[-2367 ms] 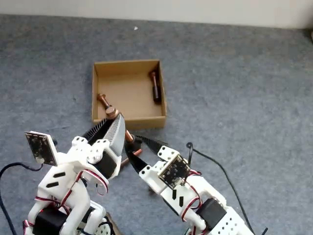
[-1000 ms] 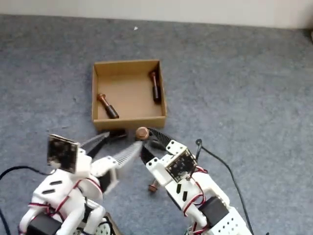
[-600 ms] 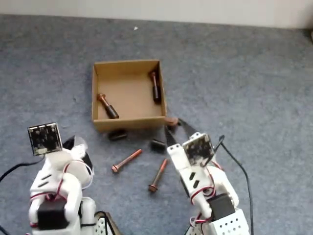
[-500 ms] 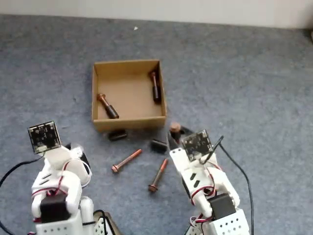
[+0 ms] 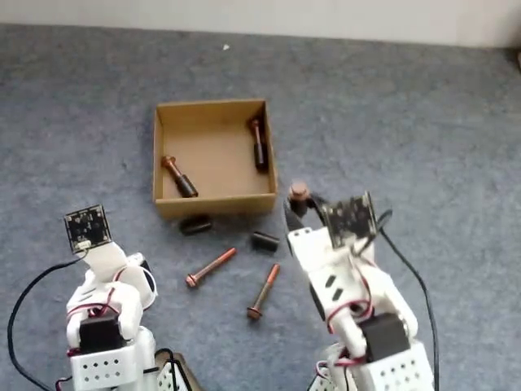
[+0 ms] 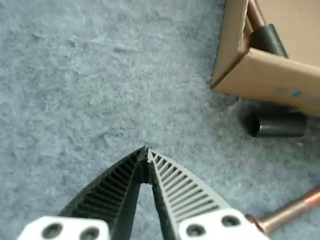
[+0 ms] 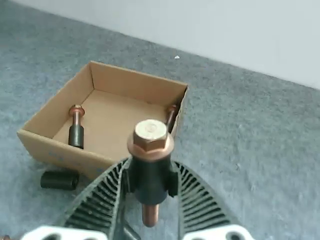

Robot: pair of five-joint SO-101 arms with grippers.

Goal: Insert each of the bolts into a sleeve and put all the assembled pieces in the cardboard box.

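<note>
Right gripper (image 7: 149, 171) has a sleeved bolt (image 7: 149, 150) clamped upright between its fingers, copper head on top.

From above, that gripper sits just off the corner of the cardboard box (image 5: 213, 159) nearest the right arm, with the held piece outside the box wall. Two assembled pieces lie in the box, one (image 5: 179, 177) along one side wall and one (image 5: 259, 145) against the opposite wall. On the grey carpet (image 5: 407, 122) in front of the box lie two loose black sleeves, one (image 5: 195, 225) just beside the front wall and the other (image 5: 264, 241) a little farther out. Two bare bolts (image 5: 211, 267) and (image 5: 264, 291) lie nearer the arms. The left gripper (image 6: 146, 152) hangs over bare carpet, fingertips pressed together on nothing.
</note>
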